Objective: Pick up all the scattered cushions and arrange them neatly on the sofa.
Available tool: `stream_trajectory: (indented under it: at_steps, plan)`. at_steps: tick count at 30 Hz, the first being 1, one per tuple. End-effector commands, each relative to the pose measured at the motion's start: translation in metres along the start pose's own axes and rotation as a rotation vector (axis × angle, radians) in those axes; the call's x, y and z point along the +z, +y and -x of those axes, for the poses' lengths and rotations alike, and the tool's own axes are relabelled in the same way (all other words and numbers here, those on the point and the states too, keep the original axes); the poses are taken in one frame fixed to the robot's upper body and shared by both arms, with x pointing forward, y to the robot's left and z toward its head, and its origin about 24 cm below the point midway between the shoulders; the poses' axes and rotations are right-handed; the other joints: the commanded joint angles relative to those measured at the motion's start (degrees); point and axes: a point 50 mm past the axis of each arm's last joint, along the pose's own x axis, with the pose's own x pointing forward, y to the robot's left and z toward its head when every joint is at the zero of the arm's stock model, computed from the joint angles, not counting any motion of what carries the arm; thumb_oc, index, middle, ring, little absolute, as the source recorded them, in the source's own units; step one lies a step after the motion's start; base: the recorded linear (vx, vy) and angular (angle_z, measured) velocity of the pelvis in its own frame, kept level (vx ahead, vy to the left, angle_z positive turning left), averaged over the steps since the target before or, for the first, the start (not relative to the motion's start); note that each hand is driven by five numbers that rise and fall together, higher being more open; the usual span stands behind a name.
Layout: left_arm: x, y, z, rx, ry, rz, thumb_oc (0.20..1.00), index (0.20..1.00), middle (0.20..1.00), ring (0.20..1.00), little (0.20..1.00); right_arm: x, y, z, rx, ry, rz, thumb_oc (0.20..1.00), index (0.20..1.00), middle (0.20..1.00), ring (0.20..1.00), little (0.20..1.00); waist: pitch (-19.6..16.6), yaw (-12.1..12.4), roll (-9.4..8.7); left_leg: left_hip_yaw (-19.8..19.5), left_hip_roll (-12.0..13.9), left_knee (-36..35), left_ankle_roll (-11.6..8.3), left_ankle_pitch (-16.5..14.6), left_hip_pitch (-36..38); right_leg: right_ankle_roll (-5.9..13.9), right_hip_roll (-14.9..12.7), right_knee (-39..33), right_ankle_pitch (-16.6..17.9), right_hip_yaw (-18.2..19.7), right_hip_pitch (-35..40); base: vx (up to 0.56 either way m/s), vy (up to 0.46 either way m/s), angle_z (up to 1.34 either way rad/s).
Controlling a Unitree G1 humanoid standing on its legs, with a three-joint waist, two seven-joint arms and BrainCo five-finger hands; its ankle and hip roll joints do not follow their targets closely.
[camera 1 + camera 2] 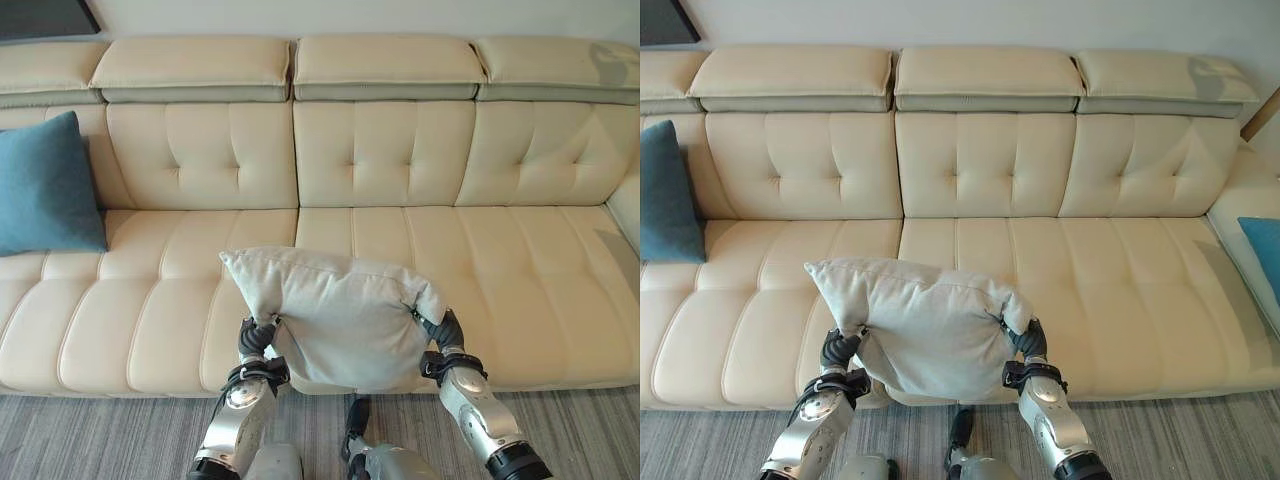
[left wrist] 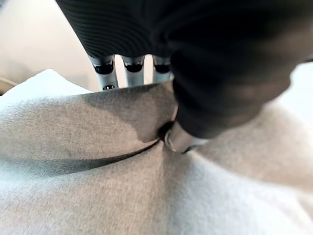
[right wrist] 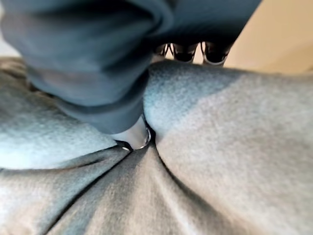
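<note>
Both hands, left hand (image 1: 257,338) and right hand (image 1: 443,330), pinched the soft grey fabric cushion (image 1: 340,315) over the tufted cream leather sofa (image 1: 380,160). Right eye view caught a second blue cushion (image 1: 1265,250); one blue cushion (image 1: 45,185) sat far left.

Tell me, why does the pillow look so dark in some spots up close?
In the left wrist view, the left robot hand casts a shadow on the grey cushion beneath it, and its dark cover is blurred from closeness. In the right wrist view, the right robot hand is blurred too, shading the fold it pinches. In the left eye view, daylight patches brighten the sofa at right.
</note>
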Motion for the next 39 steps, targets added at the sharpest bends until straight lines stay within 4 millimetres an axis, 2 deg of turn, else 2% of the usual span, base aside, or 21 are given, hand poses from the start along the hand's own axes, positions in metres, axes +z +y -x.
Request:
stream_trajectory:
  at_steps: [1, 2, 5, 6, 8, 16, 19, 21, 22, 25, 26, 28, 29, 32, 34, 39]
  plan:
    - [0.043, -0.015, 0.001, -0.084, -0.213, 0.060, 0.200, 0.200, 0.200, 0.200, 0.200, 0.033, 0.032, -0.003, 0.121, -0.153, -0.068, 0.200, 0.200, 0.200, 0.200, 0.200, -3.16, 1.34, 0.22, -5.05, -1.92, -16.21, 1.66, 10.76, 2.33, 8.20, -2.56, -0.32, -9.08, 1.75, 5.12, 0.10, 0.026, -0.12]
    - [0.044, -0.016, 0.001, -0.086, -0.218, 0.057, 0.200, 0.200, 0.200, 0.200, 0.200, 0.036, 0.033, -0.004, 0.123, -0.160, -0.061, 0.200, 0.200, 0.200, 0.200, 0.200, -3.10, 1.39, 0.47, -5.64, -1.60, -18.78, 1.20, 12.67, 2.53, 7.96, -2.48, -0.32, -9.36, 1.82, 5.77, 0.07, 0.020, -0.14]
    - [0.047, -0.018, 0.000, -0.086, -0.234, 0.043, 0.200, 0.200, 0.200, 0.200, 0.200, 0.041, 0.035, -0.006, 0.129, -0.179, -0.051, 0.200, 0.200, 0.200, 0.200, 0.200, -2.88, 1.27, 0.87, -4.23, -1.10, -20.82, 0.44, 14.31, 2.45, 7.79, -2.54, -0.32, -9.81, 1.56, 6.80, 0.11, 0.056, -0.10]
    - [0.049, -0.017, 0.000, -0.078, -0.244, 0.040, 0.200, 0.200, 0.200, 0.200, 0.200, 0.044, 0.041, -0.006, 0.143, -0.190, -0.041, 0.200, 0.200, 0.200, 0.200, 0.200, -3.77, 1.52, 1.44, -3.99, -0.99, -20.82, 0.42, 13.08, 3.56, 7.77, -2.05, -0.32, -10.29, 1.73, 7.77, 0.16, 0.095, 0.03]
    - [0.053, -0.018, 0.000, -0.079, -0.262, 0.043, 0.200, 0.200, 0.200, 0.200, 0.200, 0.048, 0.044, -0.007, 0.152, -0.204, -0.034, 0.200, 0.200, 0.200, 0.200, 0.200, -4.62, 1.56, 1.88, -3.93, -1.18, -20.82, 0.39, 12.67, 4.71, 7.73, -2.22, -0.32, -10.65, 1.69, 8.53, 0.17, 0.119, -0.02]
    - [0.065, -0.015, -0.001, -0.053, -0.312, 0.041, 0.200, 0.200, 0.200, 0.200, 0.200, 0.065, 0.066, -0.010, 0.211, -0.253, -0.017, 0.200, 0.200, 0.200, 0.200, 0.200, -5.45, 3.50, 1.07, -3.19, -1.95, -20.82, 1.77, 10.61, 7.05, 8.41, -3.55, -0.32, -11.26, 1.92, 10.23, 0.15, 0.132, 0.02]
    - [0.083, -0.020, -0.007, -0.054, -0.380, 0.001, 0.200, 0.200, 0.200, 0.200, 0.200, 0.089, 0.082, -0.016, 0.229, -0.320, -0.035, 0.200, 0.200, 0.200, 0.200, 0.200, -5.66, 4.40, 0.17, -3.58, -2.40, -20.82, 2.35, 9.78, 6.35, 8.99, -4.15, -0.32, -11.25, 1.51, 9.74, 0.13, 0.149, 0.10]
    - [0.090, -0.022, -0.011, -0.054, -0.404, -0.006, 0.200, 0.200, 0.200, 0.200, 0.200, 0.095, 0.086, -0.017, 0.232, -0.337, -0.040, 0.200, 0.200, 0.200, 0.200, 0.200, -5.52, 4.53, -0.05, -3.62, -2.50, -20.82, 2.40, 9.69, 6.03, 9.12, -4.25, -0.32, -11.18, 1.45, 9.41, 0.05, 0.092, 0.17]
    - [0.111, -0.027, -0.020, -0.034, -0.471, -0.042, 0.200, 0.200, 0.200, 0.200, 0.200, 0.113, 0.099, -0.022, 0.248, -0.379, -0.035, 0.200, 0.200, 0.200, 0.200, 0.200, -5.07, 4.97, -0.48, -3.71, -2.72, -20.82, 2.73, 9.50, 4.98, 9.43, -4.45, -0.32, -10.96, 1.64, 8.37, 0.04, 0.120, 0.12]
    - [0.148, -0.034, -0.031, -0.002, -0.592, -0.070, 0.200, 0.200, 0.200, 0.200, 0.200, 0.142, 0.113, -0.028, 0.259, -0.467, 0.043, 0.200, 0.200, 0.200, 0.200, 0.200, -3.91, 5.44, -1.17, -3.74, -2.86, -20.82, 2.91, 9.78, 2.67, 9.70, -4.54, -0.32, -10.32, 1.84, 6.04, 0.00, 0.091, 0.01]
    - [0.148, -0.034, -0.031, -0.003, -0.594, -0.070, 0.200, 0.200, 0.200, 0.200, 0.200, 0.143, 0.113, -0.028, 0.259, -0.469, 0.042, 0.200, 0.200, 0.200, 0.200, 0.200, -3.88, 5.46, -1.20, -3.72, -2.87, -20.82, 2.92, 9.80, 2.57, 9.70, -4.54, -0.32, -10.30, 1.86, 5.94, -0.02, 0.074, 0.01]
    - [0.187, -0.048, -0.042, 0.028, -0.696, -0.098, 0.200, 0.200, 0.200, 0.200, 0.200, 0.180, 0.125, -0.033, 0.242, -0.575, 0.115, 0.200, 0.200, 0.200, 0.200, 0.200, -1.71, 5.63, -2.23, -4.14, -3.06, -20.82, 3.01, 10.72, -0.51, 9.78, -4.52, -0.32, -9.37, 2.02, 2.84, 0.00, 0.083, -0.01]
    - [0.188, -0.048, -0.042, 0.027, -0.697, -0.098, 0.200, 0.200, 0.200, 0.200, 0.200, 0.181, 0.125, -0.033, 0.241, -0.577, 0.115, 0.200, 0.200, 0.200, 0.200, 0.200, -1.68, 5.63, -2.25, -4.16, -3.06, -20.82, 3.01, 10.75, -0.61, 9.78, -4.52, -0.32, -9.36, 2.00, 2.75, 0.01, 0.058, 0.01]
    - [0.212, -0.055, -0.050, 0.054, -0.739, -0.143, 0.200, 0.200, 0.200, 0.200, 0.200, 0.201, 0.132, -0.036, 0.222, -0.616, 0.123, 0.200, 0.200, 0.200, 0.200, 0.200, -0.16, 5.40, -2.70, -4.46, -3.00, -20.82, 2.92, 11.51, -3.00, 9.91, -4.63, -0.32, -8.42, 1.79, 0.28, 0.01, 0.051, 0.01]
    - [0.222, -0.057, -0.055, 0.075, -0.752, -0.171, 0.200, 0.200, 0.200, 0.200, 0.200, 0.206, 0.134, -0.038, 0.207, -0.623, 0.137, 0.200, 0.200, 0.200, 0.200, 0.200, 0.76, 5.21, -2.82, -4.62, -2.98, -20.82, 2.97, 11.92, -4.39, 9.96, -4.70, -0.32, -7.94, 1.93, -1.15, 0.03, 0.056, 0.00]
    - [0.223, -0.060, -0.065, 0.100, -0.708, -0.186, 0.200, 0.200, 0.200, 0.200, 0.200, 0.213, 0.137, -0.043, 0.168, -0.623, 0.176, 0.200, 0.200, 0.200, 0.200, 0.200, 2.46, 4.87, -2.90, -4.58, -3.15, -20.04, 3.14, 12.17, -7.03, 10.15, -5.10, -0.27, -7.30, 2.05, -3.45, 0.04, 0.049, 0.00]
